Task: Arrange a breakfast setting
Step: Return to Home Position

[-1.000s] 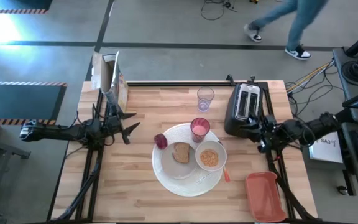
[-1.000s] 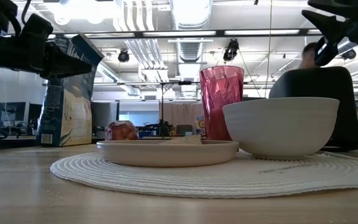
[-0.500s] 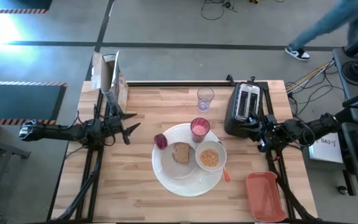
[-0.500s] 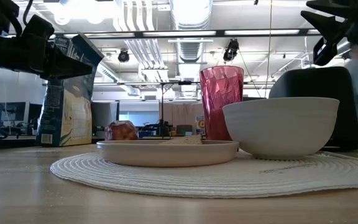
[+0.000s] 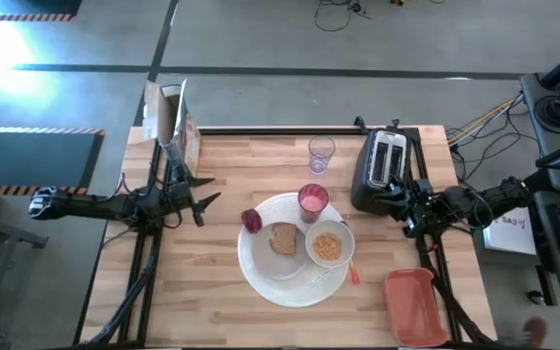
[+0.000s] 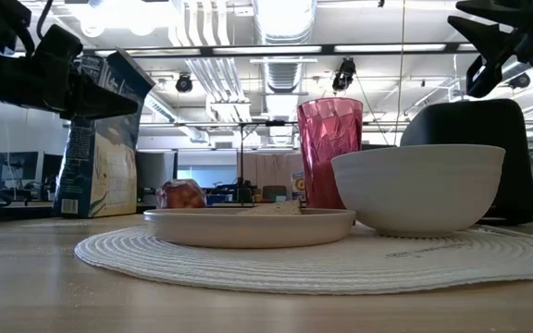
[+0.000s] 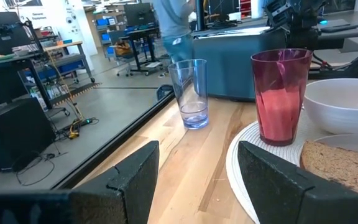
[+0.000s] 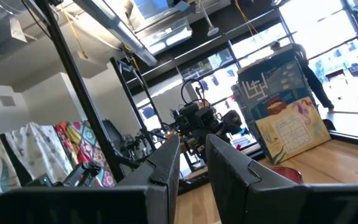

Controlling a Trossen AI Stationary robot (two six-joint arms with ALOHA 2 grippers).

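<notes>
A white round mat [image 5: 309,287] lies mid-table. On it are a large white plate [image 5: 265,261] with a brown toast slice [image 5: 282,237], a small white bowl [image 5: 329,245] of orange-tan cereal, and a translucent pink cup [image 5: 312,201]. A dark red fruit [image 5: 251,220] sits at the plate's left rim. My left gripper [image 5: 202,201] hovers open and empty left of the fruit, pointing toward the table's right. My right gripper [image 5: 395,200] hovers open and empty beside the toaster, pointing toward the table's left; its fingers [image 8: 229,168] stand a little apart.
A black toaster [image 5: 382,170] stands at the far right, close to my right gripper. A clear glass [image 5: 321,153] stands at the far middle. A cereal box [image 5: 173,122] is at the far left corner. An orange-red tray [image 5: 414,306] lies at the near right.
Both arms have kept still. A person walking beyond the table's far edge has gone off to the right, out of the high view.
</notes>
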